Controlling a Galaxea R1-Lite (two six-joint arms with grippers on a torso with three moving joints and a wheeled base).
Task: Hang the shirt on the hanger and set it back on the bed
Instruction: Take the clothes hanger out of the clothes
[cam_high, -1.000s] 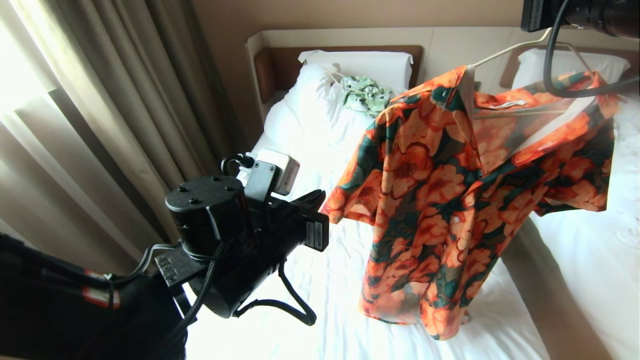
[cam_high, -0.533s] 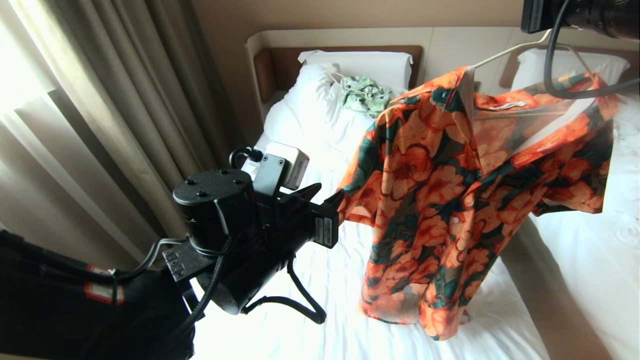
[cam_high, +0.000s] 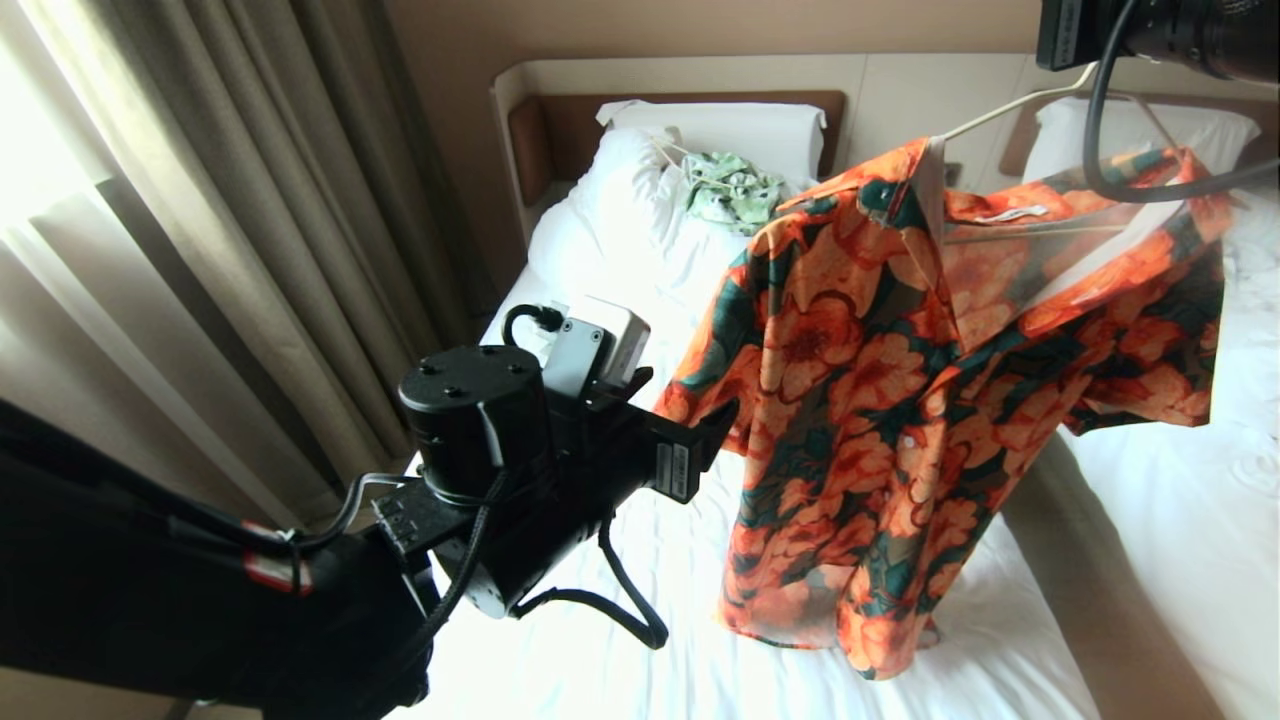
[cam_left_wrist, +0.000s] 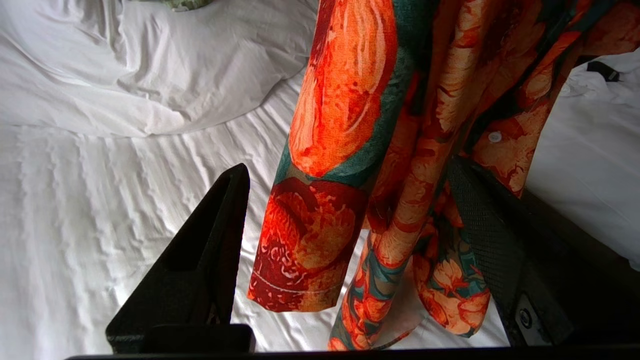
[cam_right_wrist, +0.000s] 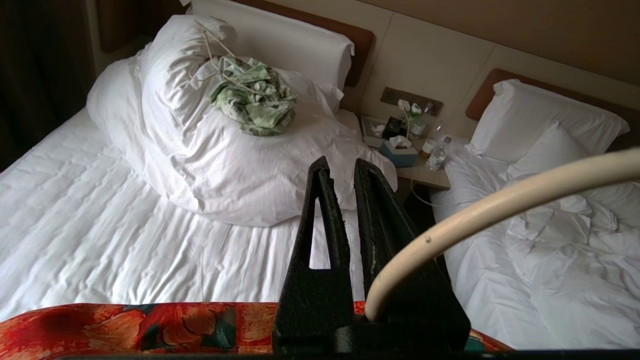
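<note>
You've got taupe curtains (cam_high: 230, 230) on the left w/ bright daylight behind. Beige wall panel (cam_high: 900, 90) at back. Nightstand (cam_right_wrist: 420, 167) w/ bottles sits beside a second bed (cam_right_wrist: 550, 250).

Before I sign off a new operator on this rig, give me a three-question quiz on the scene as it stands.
1. True or false: the shirt lies flat on the bed.
2. Which gripper is shut on the hanger: A left, B right?
3. Fill in: the left gripper is ____ around the sleeve.

Key: 1 false, it hangs above; 2 B, the right gripper; 3 open.
</note>
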